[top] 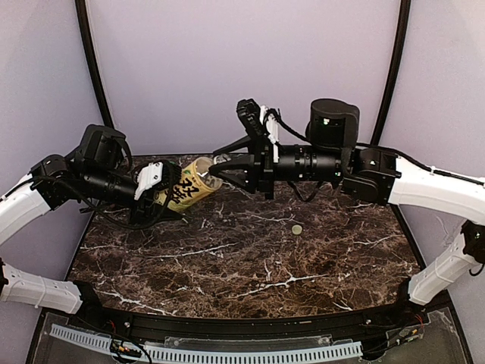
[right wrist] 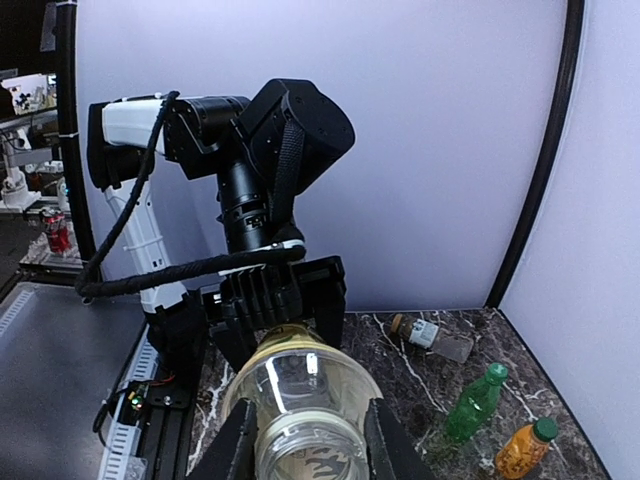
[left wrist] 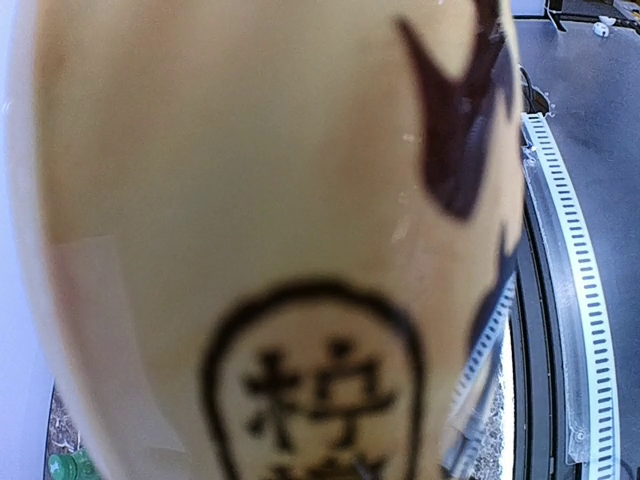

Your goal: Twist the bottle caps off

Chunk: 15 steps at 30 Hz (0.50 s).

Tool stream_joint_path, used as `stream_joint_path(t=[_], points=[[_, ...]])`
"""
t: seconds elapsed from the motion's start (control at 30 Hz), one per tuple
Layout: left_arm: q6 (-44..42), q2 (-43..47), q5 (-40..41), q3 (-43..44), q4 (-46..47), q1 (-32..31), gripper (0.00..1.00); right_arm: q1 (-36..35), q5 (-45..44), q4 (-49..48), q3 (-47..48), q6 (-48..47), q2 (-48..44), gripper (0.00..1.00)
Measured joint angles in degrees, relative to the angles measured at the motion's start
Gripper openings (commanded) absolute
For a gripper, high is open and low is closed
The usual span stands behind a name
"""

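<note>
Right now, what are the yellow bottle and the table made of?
Yellow bottle: probably plastic, glossy. Its neck looks see-through, with a printed yellow wrap below. Table: dark brown marble look with white veins, smooth. It may be real stone or a printed top.

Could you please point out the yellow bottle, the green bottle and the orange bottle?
yellow bottle (top: 192, 184), top view, body
green bottle (right wrist: 470, 408), right wrist view, body
orange bottle (right wrist: 523, 452), right wrist view, body

The marble table (top: 250, 277) bears a green bottle (right wrist: 474, 404), an orange bottle (right wrist: 524, 449), a toppled clear bottle (right wrist: 432, 336), perhaps a cap (top: 297, 229).
</note>
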<state>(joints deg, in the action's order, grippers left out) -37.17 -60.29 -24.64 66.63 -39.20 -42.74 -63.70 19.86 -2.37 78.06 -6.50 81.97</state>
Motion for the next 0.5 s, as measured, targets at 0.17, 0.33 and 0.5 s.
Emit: stream_joint_path(t=[0.17,0.33,0.5], points=[[0.4,0.0,-0.2,0.0,0.6,0.1,0.14,0.9,2.2,-1.2,0.0,1.4,0.1,0.0],[1.0,0.1,-0.1,-0.1,1.0,0.1,0.96,1.6,3.1,-1.4,0.1,2.8,0.2,0.0],[2.1,1.2,2.0,-1.6,3.0,0.1,0.99,3.2,1.8,1.4,1.7,4.8,0.2,0.0]])
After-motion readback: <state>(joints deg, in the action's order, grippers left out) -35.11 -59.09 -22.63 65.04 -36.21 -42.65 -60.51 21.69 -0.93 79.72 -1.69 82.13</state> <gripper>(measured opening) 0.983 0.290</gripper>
